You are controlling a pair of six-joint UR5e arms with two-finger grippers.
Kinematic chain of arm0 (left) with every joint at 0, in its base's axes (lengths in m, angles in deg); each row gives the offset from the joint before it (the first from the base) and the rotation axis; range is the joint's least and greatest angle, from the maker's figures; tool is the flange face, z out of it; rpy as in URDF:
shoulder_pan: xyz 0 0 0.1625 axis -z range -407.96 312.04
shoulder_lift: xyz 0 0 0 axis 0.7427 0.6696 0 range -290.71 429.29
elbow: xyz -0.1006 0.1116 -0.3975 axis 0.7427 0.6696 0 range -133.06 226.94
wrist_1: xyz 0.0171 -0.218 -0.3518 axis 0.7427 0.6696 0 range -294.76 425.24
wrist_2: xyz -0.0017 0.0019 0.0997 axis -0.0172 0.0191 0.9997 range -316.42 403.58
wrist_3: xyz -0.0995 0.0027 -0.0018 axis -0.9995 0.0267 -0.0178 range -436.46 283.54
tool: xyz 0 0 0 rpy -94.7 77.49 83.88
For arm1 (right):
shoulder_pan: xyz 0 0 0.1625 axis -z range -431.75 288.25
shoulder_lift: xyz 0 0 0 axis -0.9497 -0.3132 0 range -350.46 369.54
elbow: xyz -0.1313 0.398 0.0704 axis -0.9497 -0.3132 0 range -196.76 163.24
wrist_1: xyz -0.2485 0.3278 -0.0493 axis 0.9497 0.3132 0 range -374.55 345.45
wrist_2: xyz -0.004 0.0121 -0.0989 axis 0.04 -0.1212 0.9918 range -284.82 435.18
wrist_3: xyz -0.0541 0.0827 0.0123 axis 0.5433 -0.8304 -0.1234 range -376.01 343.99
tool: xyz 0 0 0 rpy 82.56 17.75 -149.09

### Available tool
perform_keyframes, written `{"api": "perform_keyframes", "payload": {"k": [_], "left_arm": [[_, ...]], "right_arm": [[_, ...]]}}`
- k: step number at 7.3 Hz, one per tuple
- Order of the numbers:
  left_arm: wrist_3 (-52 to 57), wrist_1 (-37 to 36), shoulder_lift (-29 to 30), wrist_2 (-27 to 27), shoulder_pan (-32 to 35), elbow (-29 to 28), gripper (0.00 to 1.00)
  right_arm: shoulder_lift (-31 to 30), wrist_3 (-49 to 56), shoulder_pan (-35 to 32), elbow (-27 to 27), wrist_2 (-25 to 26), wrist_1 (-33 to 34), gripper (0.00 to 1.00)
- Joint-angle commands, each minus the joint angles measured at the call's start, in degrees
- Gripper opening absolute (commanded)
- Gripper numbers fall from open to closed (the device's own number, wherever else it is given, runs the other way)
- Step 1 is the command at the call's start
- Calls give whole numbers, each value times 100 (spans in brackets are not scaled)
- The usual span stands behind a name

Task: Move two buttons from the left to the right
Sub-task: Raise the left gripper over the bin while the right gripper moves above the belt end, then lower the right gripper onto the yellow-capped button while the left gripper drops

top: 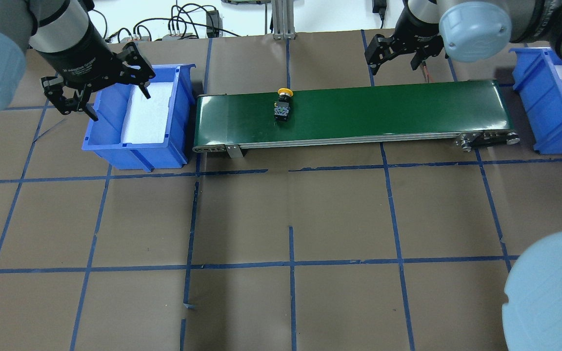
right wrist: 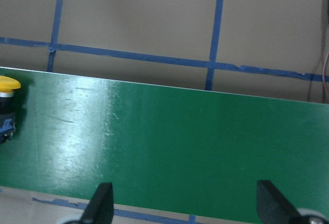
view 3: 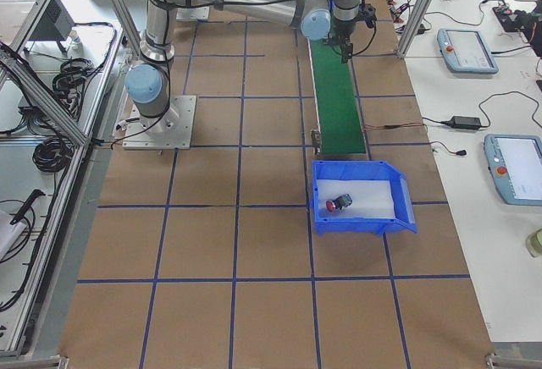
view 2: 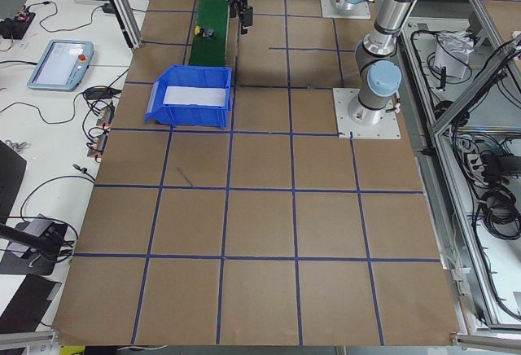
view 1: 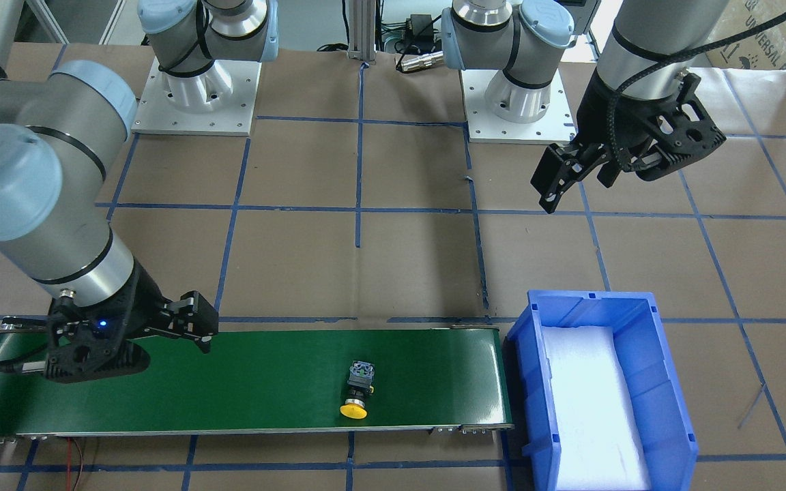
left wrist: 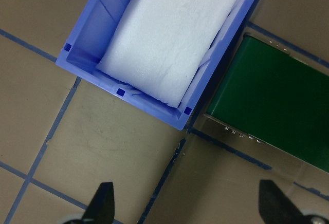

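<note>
Right gripper (top: 393, 57), jaws apart, hovers by the green conveyor belt (top: 383, 112); left gripper (top: 110, 100) likewise spread. Sideways yellow-capped push-button switch (top: 282, 105) may roll if pinched off-centre.

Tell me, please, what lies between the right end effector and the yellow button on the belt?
Only bare green belt: the overhead view shows nothing else between the right end effector and the yellow button.

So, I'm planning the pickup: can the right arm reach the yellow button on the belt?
Probably yes: the button lies alone on the belt, nothing over it, and the right pincer hangs open above the same belt, further along.
</note>
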Motion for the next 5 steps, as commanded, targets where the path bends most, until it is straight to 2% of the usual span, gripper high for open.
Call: {"api": "perform_keyframes", "payload": {"k": [1, 2, 4, 5], "left_arm": [[-26, 2317, -236, 13, -14, 72, 100], [-53, 3219, -193, -39, -14, 72, 100], [52, 2984, -132, -327, -23, -120, 100], [218, 2460, -114, -425, -58, -130, 100]], "right_arm": [[216, -785, -348, 6, -105, 227, 96], [322, -1110, -550, 6, -106, 472, 96], [699, -1759, -954, 15, -106, 939, 96], [840, -1990, -1078, 6, -88, 1132, 96]]}}
